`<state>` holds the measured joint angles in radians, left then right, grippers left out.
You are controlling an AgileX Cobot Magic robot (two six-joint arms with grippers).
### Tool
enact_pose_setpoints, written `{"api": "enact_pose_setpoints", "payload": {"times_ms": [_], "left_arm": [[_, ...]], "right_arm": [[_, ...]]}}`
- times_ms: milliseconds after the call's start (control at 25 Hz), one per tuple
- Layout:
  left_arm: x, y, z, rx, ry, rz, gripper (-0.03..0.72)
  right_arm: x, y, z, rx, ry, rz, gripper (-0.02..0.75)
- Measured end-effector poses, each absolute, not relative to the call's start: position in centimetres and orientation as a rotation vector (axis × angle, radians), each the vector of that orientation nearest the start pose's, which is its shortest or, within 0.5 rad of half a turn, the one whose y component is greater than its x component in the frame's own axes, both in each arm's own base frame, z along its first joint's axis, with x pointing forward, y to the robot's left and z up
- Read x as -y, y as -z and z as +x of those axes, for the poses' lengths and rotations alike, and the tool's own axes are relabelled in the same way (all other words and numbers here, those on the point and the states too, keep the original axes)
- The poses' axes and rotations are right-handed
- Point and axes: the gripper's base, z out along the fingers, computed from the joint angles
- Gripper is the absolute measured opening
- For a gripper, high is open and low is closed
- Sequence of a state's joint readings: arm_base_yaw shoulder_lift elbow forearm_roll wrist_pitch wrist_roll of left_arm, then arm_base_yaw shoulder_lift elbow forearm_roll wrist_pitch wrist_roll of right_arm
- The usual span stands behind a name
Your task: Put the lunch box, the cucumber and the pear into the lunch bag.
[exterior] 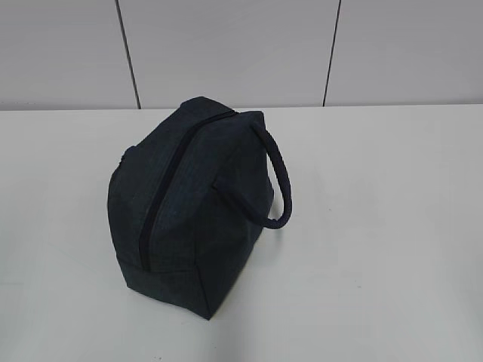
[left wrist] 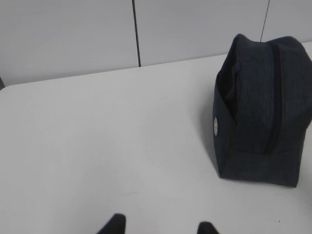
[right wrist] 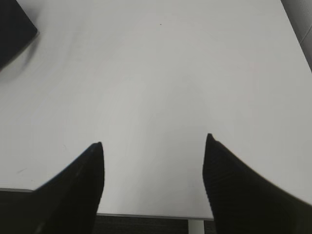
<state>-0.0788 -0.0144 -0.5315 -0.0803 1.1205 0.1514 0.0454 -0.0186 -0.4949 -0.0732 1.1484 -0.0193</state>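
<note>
The dark navy lunch bag (exterior: 192,207) stands on the white table with its top zipper closed and its loop handle (exterior: 278,177) hanging to the right. It also shows at the right of the left wrist view (left wrist: 263,107), and a corner of it at the top left of the right wrist view (right wrist: 13,34). The lunch box, the cucumber and the pear are not visible in any view. My left gripper (left wrist: 160,225) is open and empty over bare table, left of the bag. My right gripper (right wrist: 153,146) is open and empty above the table's front edge. Neither gripper shows in the exterior view.
The white table (exterior: 377,264) meets a grey panelled wall (exterior: 226,45) at the back. The table's front edge (right wrist: 146,214) shows between my right fingers, with dark floor below it.
</note>
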Motion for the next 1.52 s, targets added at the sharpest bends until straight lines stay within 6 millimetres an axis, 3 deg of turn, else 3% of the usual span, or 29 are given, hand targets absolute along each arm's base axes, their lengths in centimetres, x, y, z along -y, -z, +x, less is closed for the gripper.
{"api": "enact_pose_setpoints", "payload": {"times_ms": [1520], "left_arm": [[0.55, -28.11, -1.40, -2.041, 0.051, 0.245, 0.276]], "right_arm": [[0.66, -26.89, -1.08, -2.116, 0.073, -0.061, 0.498]]}}
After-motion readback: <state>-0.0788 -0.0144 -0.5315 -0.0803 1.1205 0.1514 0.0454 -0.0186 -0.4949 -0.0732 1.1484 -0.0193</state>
